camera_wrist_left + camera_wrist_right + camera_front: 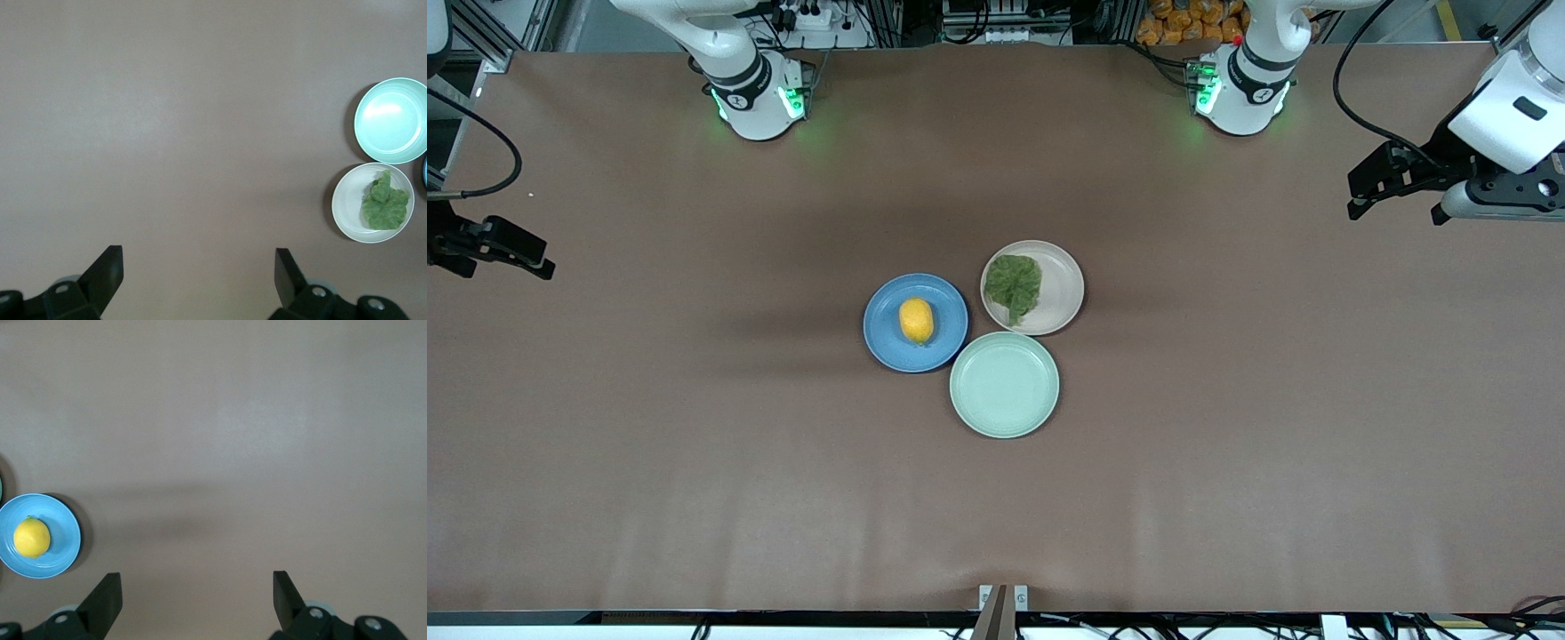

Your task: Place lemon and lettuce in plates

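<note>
Your brown bench [694,462] takes up nearly the whole front view, with both arm bases along the edge farthest from the front camera. The three plates sit clustered at its middle, well away from every edge and corner.

The mint-green plate [1004,384] lies nearest the front camera and holds nothing. Its rim touches or nearly touches the other two. The blue plate [889,342] sits toward the right arm's end of the cluster, and the beige-pink plate [1063,289] sits toward the left arm's end, a little farther from the camera than the blue one.

Your left gripper [1354,197] hangs over the bench edge at the left arm's end, released, its two fingers spread wide with only bare bench between them in the left wrist view. Your right gripper [538,265] hangs over the bench edge at the right arm's end, also spread wide and holding nothing. Both arms wait well apart from the plates.

The lettuce [1014,284] lies flat in the beige-pink plate, off centre toward the blue plate. The lemon [916,320] rests in the middle of the blue plate.
</note>
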Controlling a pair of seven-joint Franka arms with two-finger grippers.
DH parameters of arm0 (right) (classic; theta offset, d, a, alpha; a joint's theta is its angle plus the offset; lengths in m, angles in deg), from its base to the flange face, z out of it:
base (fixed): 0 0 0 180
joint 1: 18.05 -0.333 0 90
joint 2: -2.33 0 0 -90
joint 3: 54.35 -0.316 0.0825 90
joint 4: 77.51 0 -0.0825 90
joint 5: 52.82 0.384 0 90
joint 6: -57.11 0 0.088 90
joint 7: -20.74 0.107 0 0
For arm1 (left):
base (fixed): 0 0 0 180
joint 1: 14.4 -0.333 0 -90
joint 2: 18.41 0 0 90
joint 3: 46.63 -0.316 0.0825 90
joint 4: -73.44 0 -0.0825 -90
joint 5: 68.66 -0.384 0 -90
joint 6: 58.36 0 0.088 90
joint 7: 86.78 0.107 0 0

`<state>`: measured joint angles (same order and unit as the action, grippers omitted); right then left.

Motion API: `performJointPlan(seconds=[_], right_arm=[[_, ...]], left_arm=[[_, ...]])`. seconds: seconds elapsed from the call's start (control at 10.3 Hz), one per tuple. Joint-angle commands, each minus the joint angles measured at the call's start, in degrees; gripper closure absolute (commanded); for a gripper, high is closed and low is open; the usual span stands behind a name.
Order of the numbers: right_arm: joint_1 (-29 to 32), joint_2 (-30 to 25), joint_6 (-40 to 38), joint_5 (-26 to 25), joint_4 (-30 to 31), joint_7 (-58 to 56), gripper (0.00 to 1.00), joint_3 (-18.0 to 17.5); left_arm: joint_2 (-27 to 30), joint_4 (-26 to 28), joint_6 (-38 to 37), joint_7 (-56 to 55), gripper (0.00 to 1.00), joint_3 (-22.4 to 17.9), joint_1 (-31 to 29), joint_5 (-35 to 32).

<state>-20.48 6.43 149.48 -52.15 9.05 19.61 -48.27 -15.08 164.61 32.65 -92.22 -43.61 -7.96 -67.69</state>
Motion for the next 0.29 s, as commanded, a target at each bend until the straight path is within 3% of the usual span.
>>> performJointPlan(seconds=[0.0, 0.19], right_arm=[[0.1, -2.2, 0.5, -0.8, 2.1, -0.2, 0.0, -0.3], [0.1, -2.1, 0.5, -0.9, 2.0, -0.1, 0.0, -0.2]], left_arm=[[0.2, -0.5, -0.9, 0.7, 0.0, 0.1, -0.3, 0.3], [0.1, -0.5, -0.9, 0.7, 0.0, 0.1, -0.2, 0.3]])
